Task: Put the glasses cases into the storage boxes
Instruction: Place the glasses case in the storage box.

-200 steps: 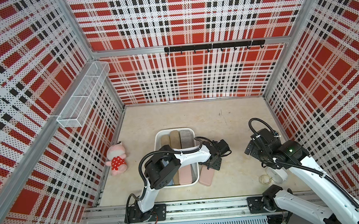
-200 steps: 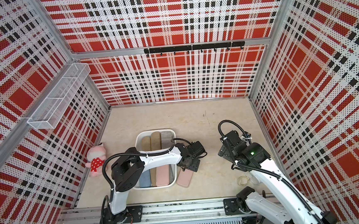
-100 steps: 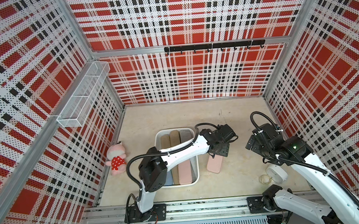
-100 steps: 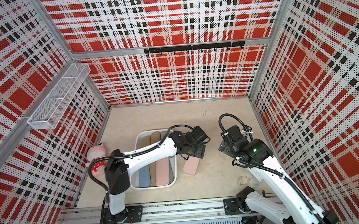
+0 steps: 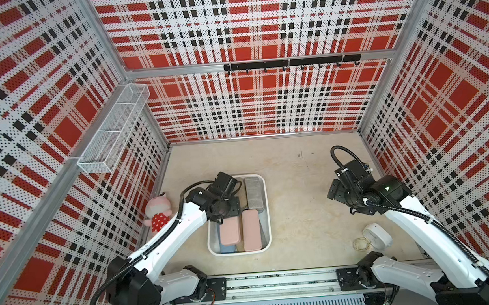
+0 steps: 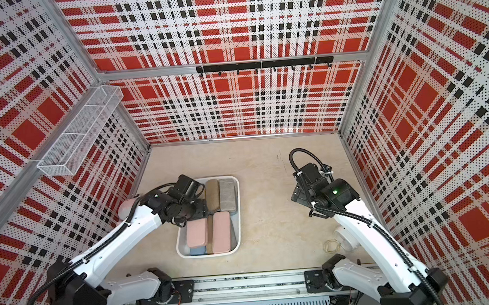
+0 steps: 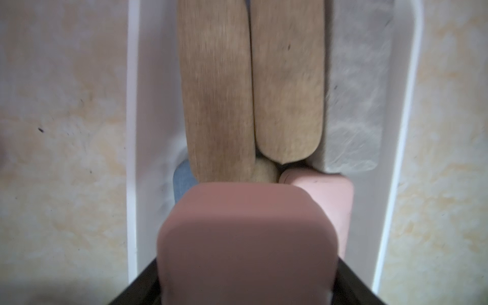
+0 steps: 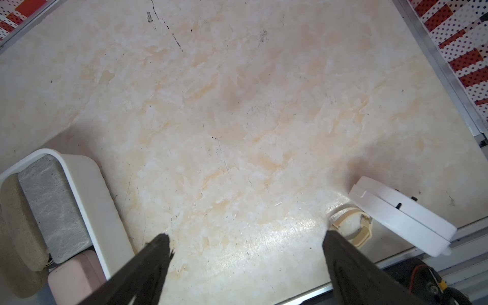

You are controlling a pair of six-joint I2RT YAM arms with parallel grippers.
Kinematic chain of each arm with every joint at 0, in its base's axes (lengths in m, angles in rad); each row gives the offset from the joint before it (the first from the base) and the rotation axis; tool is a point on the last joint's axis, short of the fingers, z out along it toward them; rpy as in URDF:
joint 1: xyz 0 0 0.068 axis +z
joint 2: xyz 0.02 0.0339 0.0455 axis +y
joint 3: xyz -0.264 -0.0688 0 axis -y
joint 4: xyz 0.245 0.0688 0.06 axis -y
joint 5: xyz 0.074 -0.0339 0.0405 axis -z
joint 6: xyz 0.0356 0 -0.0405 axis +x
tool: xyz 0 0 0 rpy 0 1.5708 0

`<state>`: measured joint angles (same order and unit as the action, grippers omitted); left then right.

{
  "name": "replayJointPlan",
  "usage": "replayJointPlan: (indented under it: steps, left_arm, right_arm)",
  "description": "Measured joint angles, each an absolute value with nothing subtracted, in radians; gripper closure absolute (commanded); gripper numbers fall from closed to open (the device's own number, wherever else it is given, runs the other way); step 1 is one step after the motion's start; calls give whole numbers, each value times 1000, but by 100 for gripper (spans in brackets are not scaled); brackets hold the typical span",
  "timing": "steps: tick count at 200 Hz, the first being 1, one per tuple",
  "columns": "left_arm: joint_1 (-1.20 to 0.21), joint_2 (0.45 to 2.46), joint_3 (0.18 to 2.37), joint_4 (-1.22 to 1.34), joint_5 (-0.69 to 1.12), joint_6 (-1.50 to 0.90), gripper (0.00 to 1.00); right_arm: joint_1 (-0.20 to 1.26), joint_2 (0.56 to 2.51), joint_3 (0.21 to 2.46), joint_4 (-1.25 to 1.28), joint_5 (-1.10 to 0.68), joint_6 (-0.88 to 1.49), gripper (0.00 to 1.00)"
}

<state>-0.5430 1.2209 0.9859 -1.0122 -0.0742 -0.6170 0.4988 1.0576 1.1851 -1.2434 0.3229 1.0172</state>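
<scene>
While my left gripper point(image 5: 225, 209) clamps a pink case point(image 5: 230, 232) low over the tub point(image 5: 266, 204), atop the cases point(image 5: 254, 192) already packed, I see none on the table point(image 5: 298, 184); only the release remains, I judge. My right gripper point(image 8: 245, 245) hangs spread, empty.

- Beige marbled table point(image 5: 298, 184) fills the lower middle in both top views.
- White tub point(image 5: 266, 204) stands left of centre.
- Plush toy point(image 5: 159, 212) lies at the table's left edge.
- White round device point(image 5: 377, 236) and thin loop point(image 5: 361, 243) lie lower right, side by side.
</scene>
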Motion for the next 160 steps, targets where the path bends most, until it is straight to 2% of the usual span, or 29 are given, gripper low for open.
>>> replayJointPlan:
  steps: [58,160]
  left_arm:
    - [-506,1190,857,-1000,-6,-570,33]
    - [-384,1372,857,-921,71,-482,36]
  right_arm:
    - [499,1058,1185,-1232,302,1023,8]
    - [499,1060,1185,-1231,315,1021,8]
